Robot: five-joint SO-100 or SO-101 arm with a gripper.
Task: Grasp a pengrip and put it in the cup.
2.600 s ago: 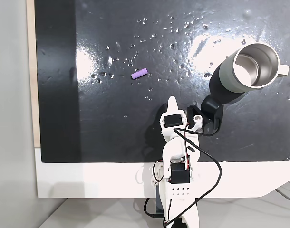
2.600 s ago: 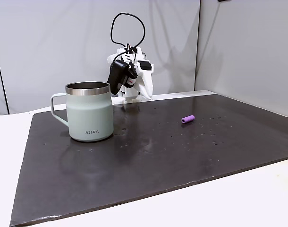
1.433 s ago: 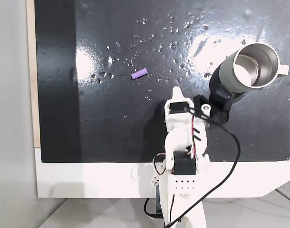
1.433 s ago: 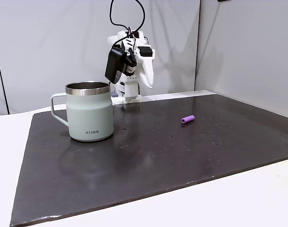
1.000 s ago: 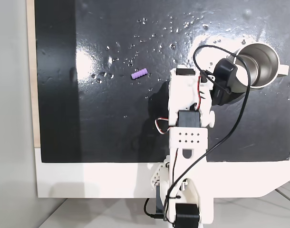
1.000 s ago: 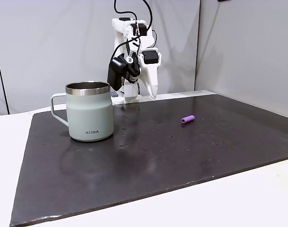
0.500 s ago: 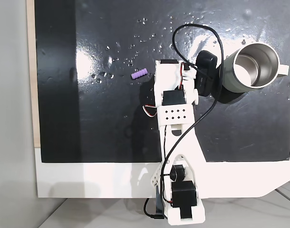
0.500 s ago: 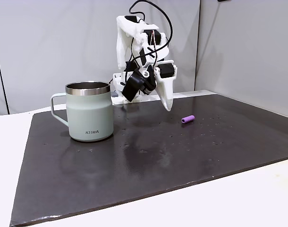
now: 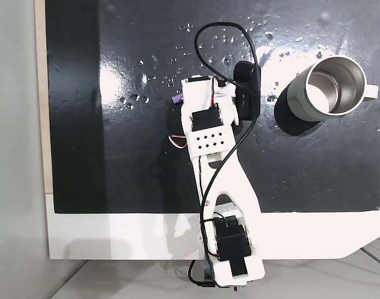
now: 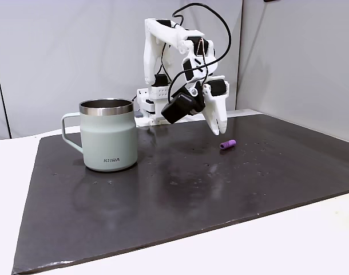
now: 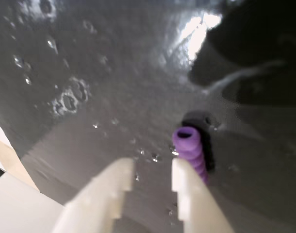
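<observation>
The pengrip point(image 10: 227, 144), a small light-purple ribbed cylinder, lies on the black mat right of centre in a fixed view. My gripper point(image 10: 221, 129) hangs just above and left of it, pointing down. In the wrist view the pengrip point(image 11: 189, 148) lies just ahead of the right fingertip, and my gripper point(image 11: 153, 169) is open by a narrow gap with nothing in it. From above, the arm point(image 9: 205, 118) covers most of the pengrip point(image 9: 175, 99). The pale grey-green cup point(image 9: 330, 87) stands upright at the far right, well away from the gripper; in a fixed view the cup point(image 10: 108, 137) is at the left.
The black mat point(image 9: 115, 156) is shiny with small specks and droplets. A white table edge point(image 9: 115, 237) borders it on the arm's side. A black cable point(image 10: 209, 23) loops above the arm. A black camera module point(image 9: 245, 90) sits beside the wrist.
The arm has swung away from the cup and stretched out over the mat, lowering the gripper to just above the pengrip. Pengrip and cup have not moved.
</observation>
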